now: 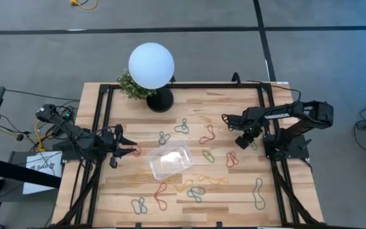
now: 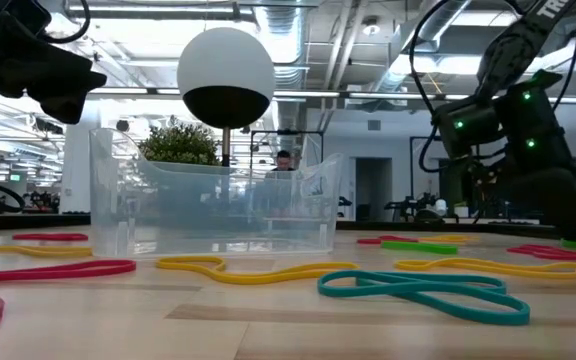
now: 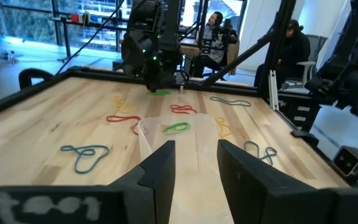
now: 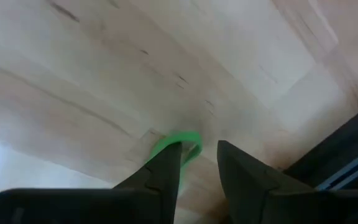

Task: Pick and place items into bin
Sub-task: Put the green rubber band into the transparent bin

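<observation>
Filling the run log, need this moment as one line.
right gripper: down on green band, jaws apart, not gripped | left gripper: open, waiting beside bin | bin: no bands visible inside

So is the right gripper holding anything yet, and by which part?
Not clearly. The right gripper is down at a green band, fingers straddling one end of its loop with a gap between them; a firm hold cannot be told.

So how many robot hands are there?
2. The left hand is just left of the bin, pointing at it. The right hand is off to the bin's right, over a green band. None seem hidden.
</observation>
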